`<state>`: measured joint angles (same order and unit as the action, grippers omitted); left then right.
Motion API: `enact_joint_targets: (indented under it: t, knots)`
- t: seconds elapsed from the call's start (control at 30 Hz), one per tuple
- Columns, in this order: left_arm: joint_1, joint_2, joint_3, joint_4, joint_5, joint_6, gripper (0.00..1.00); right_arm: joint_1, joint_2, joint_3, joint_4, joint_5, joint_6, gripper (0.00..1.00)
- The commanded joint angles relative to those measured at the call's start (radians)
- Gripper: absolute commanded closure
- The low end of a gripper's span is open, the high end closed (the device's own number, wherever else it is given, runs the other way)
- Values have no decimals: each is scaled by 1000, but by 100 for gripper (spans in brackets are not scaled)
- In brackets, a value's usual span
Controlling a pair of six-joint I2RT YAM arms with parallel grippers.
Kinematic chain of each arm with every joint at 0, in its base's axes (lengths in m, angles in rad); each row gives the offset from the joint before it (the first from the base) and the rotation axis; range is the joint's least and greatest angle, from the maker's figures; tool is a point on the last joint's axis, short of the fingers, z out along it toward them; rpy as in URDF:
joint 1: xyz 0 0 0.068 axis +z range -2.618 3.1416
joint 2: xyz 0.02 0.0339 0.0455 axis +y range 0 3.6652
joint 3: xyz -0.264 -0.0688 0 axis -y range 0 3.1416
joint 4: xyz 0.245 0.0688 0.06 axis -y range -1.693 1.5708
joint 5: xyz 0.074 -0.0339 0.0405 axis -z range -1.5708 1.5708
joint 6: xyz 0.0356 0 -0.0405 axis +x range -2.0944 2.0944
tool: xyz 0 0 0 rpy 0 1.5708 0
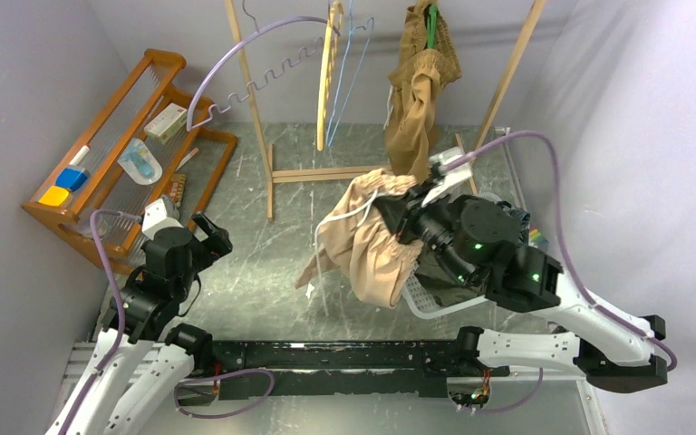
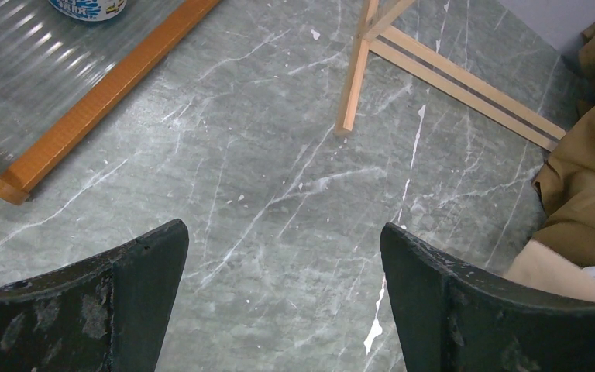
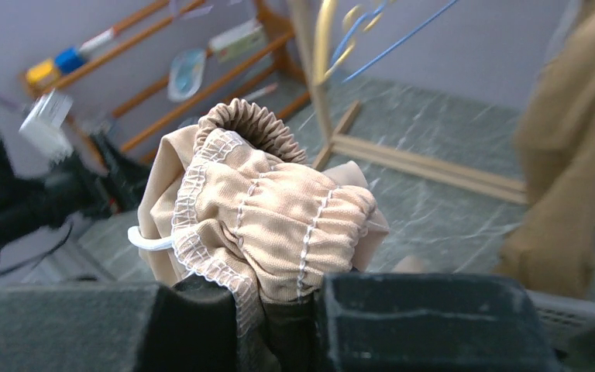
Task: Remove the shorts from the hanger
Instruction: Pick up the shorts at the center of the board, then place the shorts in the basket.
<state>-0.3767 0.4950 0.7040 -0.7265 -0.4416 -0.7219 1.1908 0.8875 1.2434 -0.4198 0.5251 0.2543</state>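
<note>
Two shorts in view, beige shorts (image 1: 372, 243) bunched mid-table with one white drawstring (image 3: 146, 241), right gripper (image 3: 279, 310) clamped on their waistband, tan shorts (image 1: 417, 100) hanging far right on one wooden rack (image 1: 258, 118), left gripper (image 2: 283, 263) spread wide, holding nothing, near left above the table (image 2: 279, 155).

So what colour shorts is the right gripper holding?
Light beige shorts; right wrist view shows best.

A pale wooden rack (image 1: 344, 170) stands on grey marbled tabletop (image 1: 263, 272); left of it an orange-brown shelf (image 1: 165, 62), plain pale walls (image 1: 27, 82) behind
</note>
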Motion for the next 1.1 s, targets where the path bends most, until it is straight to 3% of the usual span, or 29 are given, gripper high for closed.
enact_joint_targets:
  t: [0.0,0.3,0.43,0.53,0.77,0.9,1.07]
  knots:
    - [2,4,7,15,0,8,3,1,21,126,-89,275,-98,100]
    - [2,7,8,12,-1,8,3,1,91,233,-36,733,-296,100]
    - [3,10,5,17,3,9,3,1,32,136,337,846,-620,100]
    - [3,16,6,17,1,9,3,1,-10,118,510,857,-762,100]
    - [3,23,6,19,7,10,3,1,40,181,654,905,-1003,100]
    - [3,20,8,16,5,9,3,-2,36,120,883,916,-1208,100]
    - [3,12,4,20,10,11,3,-20,59,125,849,914,-1246,100]
